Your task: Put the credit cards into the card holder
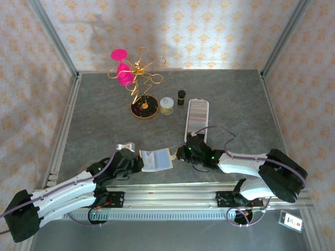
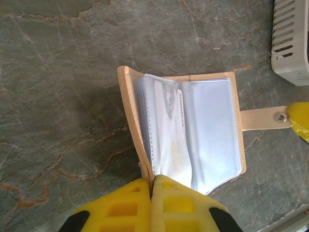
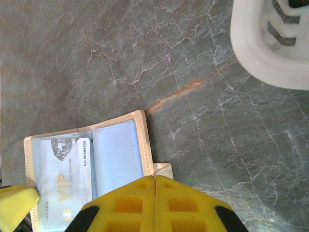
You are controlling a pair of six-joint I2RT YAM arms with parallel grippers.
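Card holder [image 1: 156, 160]: lies open like a book on the grey table [image 1: 235, 104], near the front edge, between my two arms. The cream cover faces down and the clear sleeves face up.

1. Left end effector [image 2: 151, 186]: fingers pressed together on the near edge of the left cover. That cover is tilted up off the table, and the sleeves fan out from it.
2. Right end effector [image 3: 154, 180]: fingers closed narrow on the snap strap [image 2: 260, 118], which sticks out from the right cover. In the left wrist view, one yellow fingertip of this end effector touches the strap at the snap.
3. Credit card [image 3: 60, 186]: whitish, printed "VIP" with a number along one edge. It sits inside a clear sleeve on the left half of the card holder.
4. Pale blue panel [image 3: 116, 152]: fills the sleeve just beside the credit card. I cannot tell whether it is a card or an empty sleeve.

Other items on the table, all well apart from the card holder:
- long white plastic basket [image 1: 197, 115], beyond my right end effector;
- small jar [image 1: 167, 105] and dark bottle [image 1: 181, 96], side by side;
- gold wire stand [image 1: 141, 78] carrying pink pieces, at the back left.
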